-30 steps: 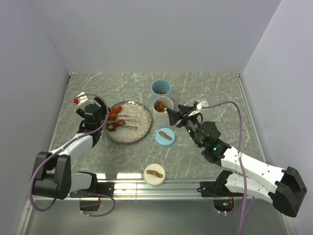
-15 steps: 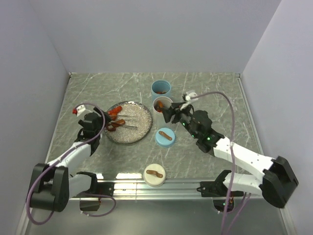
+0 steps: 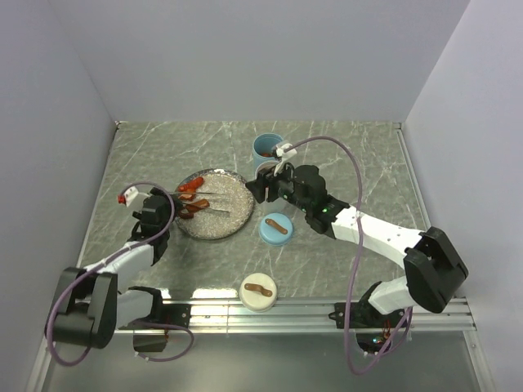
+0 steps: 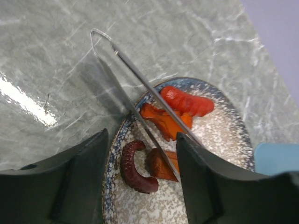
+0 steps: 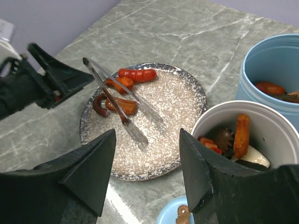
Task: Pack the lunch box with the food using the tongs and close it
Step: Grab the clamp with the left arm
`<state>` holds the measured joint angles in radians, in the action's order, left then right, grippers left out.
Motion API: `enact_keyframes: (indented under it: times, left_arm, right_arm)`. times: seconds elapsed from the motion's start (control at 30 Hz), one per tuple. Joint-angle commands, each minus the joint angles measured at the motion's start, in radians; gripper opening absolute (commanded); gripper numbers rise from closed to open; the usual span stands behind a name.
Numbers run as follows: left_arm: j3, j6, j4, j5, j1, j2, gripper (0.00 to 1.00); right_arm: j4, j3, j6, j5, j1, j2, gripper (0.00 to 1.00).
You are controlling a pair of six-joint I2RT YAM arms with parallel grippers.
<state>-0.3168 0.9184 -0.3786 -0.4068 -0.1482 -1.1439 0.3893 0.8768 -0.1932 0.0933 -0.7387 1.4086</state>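
The grey metal tongs (image 4: 140,88) lie across the speckled plate (image 4: 219,135), joined end off its left rim, tips on the plate (image 5: 135,133). Food on the plate: a red piece (image 4: 187,101), an orange one (image 4: 161,119), a dark red curl (image 4: 133,168), a brown piece (image 4: 163,165). My left gripper (image 4: 142,182) hovers open at the plate's left rim (image 3: 181,219), straddling one tong arm without gripping it. My right gripper (image 5: 147,186) is open and empty, above the gap between plate and white cup (image 5: 224,116). The white cup and the blue cup (image 5: 261,60) hold more food.
A blue lid (image 3: 275,228) with a brown strip handle lies right of the plate, under my right arm. A white lid (image 3: 257,291) sits near the front rail. The blue cup (image 3: 268,147) stands behind the right gripper (image 3: 253,189). Grey walls close in three sides.
My right arm has swung left, from beside the white cup to over the plate's right edge. My left gripper has drawn back slightly toward the near left, its jaws a little narrower.
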Motion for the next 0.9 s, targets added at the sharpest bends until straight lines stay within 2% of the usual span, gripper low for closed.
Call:
enact_keyframes:
  times: [0.0,0.17,0.57,0.67,0.7,0.77,0.8,0.87]
  left_arm:
    - [-0.039,0.045,-0.077,0.02,-0.004,-0.083,0.64]
    - [-0.056,0.065,-0.118,0.04,-0.004,-0.168,0.6]
    - [-0.102,0.027,-0.141,-0.04,0.012,-0.2,0.57]
    - [-0.139,0.008,-0.134,-0.001,0.036,-0.247,0.48]
    - [-0.142,0.004,-0.143,0.012,0.039,-0.26,0.39]
    - [-0.153,-0.003,-0.144,0.028,0.045,-0.281,0.3]
    - [-0.157,-0.007,-0.143,0.031,0.047,-0.283,0.22]
    - [-0.157,-0.01,-0.148,0.036,0.047,-0.28,0.17]
  right_arm:
    - [0.037,0.005,0.003,0.011,0.007,-0.046,0.64]
    - [0.048,-0.016,0.005,-0.006,0.009,-0.065,0.64]
    - [0.062,-0.032,0.008,-0.003,0.016,-0.051,0.64]
    - [0.063,-0.035,0.006,-0.006,0.016,-0.049,0.64]
    - [0.06,-0.035,0.008,-0.007,0.016,-0.049,0.64]
    - [0.06,-0.039,0.008,-0.013,0.016,-0.054,0.64]
    - [0.06,-0.041,0.008,-0.017,0.018,-0.057,0.64]
    - [0.06,-0.045,0.006,-0.02,0.021,-0.059,0.64]
